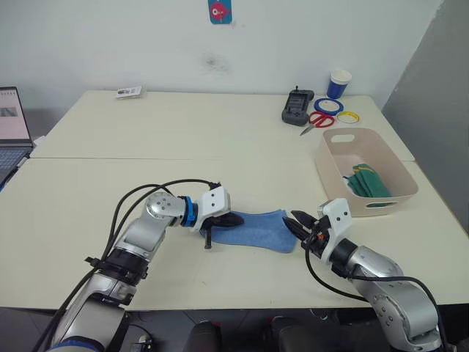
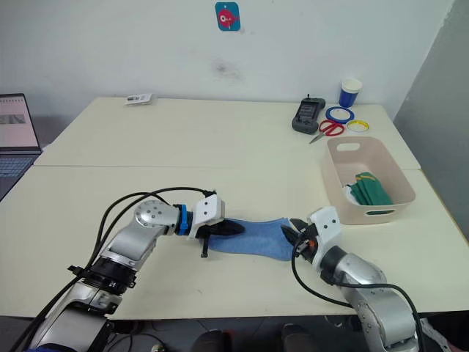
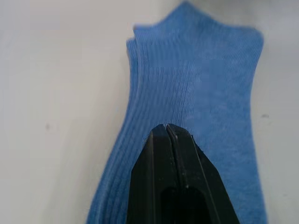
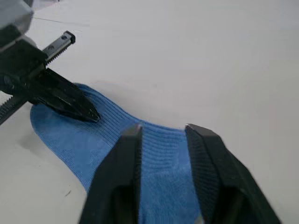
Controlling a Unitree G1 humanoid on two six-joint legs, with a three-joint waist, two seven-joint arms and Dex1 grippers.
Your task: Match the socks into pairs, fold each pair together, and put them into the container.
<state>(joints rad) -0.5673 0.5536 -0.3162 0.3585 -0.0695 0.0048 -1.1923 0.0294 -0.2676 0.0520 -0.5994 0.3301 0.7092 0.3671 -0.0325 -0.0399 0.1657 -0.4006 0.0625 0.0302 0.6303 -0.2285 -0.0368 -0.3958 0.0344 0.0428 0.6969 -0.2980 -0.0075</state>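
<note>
Pressing closed-tipped on the light blue pair (image 1: 256, 229), left claw (image 1: 233, 218); right claw (image 1: 297, 222) gapes narrowly above it.

Office-like lab: laptop (image 1: 11, 139), joined tables (image 1: 220, 132), tape rolls (image 1: 330, 106).

The laptop (image 1: 13, 136) is cut off by the picture's edge. The green socks (image 1: 368, 182) are partly hidden, seemingly folded, within the container (image 1: 364, 170).
</note>
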